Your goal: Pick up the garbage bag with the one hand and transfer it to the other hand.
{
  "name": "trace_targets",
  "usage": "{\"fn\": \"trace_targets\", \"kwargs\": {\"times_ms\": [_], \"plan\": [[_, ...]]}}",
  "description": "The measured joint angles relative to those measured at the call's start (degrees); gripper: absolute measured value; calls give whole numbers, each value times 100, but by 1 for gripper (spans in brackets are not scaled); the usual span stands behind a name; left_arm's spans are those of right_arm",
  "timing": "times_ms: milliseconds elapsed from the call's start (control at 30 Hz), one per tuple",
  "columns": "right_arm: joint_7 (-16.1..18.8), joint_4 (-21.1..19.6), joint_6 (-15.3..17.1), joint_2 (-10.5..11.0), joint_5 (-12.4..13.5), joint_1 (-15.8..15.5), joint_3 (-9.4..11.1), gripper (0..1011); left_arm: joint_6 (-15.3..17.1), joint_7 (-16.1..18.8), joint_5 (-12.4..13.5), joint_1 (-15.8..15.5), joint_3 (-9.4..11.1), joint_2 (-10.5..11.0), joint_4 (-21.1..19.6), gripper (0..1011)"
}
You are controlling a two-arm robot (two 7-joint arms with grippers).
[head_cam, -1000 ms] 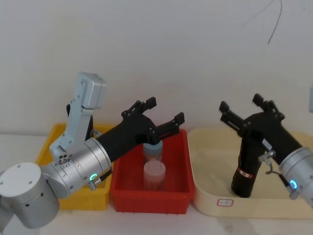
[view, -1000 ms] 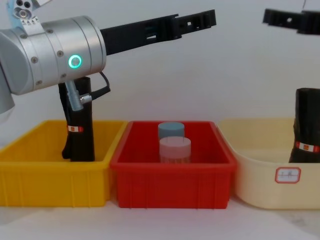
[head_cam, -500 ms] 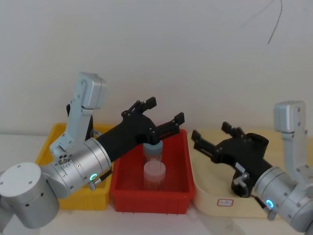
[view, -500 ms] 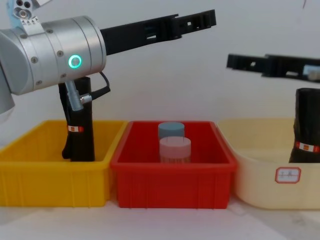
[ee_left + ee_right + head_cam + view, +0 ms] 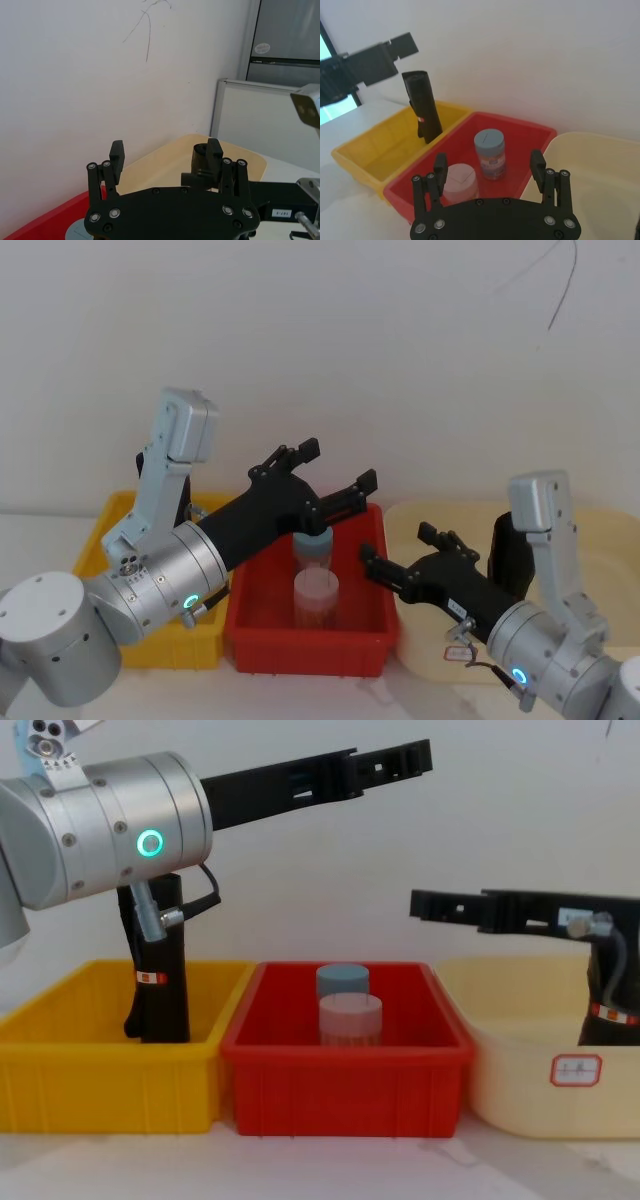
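The garbage bag [image 5: 165, 1010] stands upright in the yellow bin [image 5: 60, 1060], ungrasped. Left gripper [image 5: 336, 464] hangs wide open over the red bin [image 5: 345, 1070]; right gripper [image 5: 398, 545], also wide, hovers by its right edge. Pickup seems unstarted: the right must reach the bag and close.

Three bins sit side by side on the worktop [image 5: 330, 1165]. A garbage bag [image 5: 160, 990] stands in the left bin [image 5: 100, 1060]. Two jars [image 5: 350, 1020] sit one behind the other in the middle bin [image 5: 345, 1095]. A second roll [image 5: 610, 1005] stands in the right bin [image 5: 520, 1060].
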Motion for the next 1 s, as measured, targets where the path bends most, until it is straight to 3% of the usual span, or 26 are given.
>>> {"fn": "trace_targets", "kwargs": {"times_ms": [1000], "plan": [[190, 594, -14, -15, -272, 289, -502, 1001, 0, 0, 0, 0, 0, 0, 0, 1000]]}}
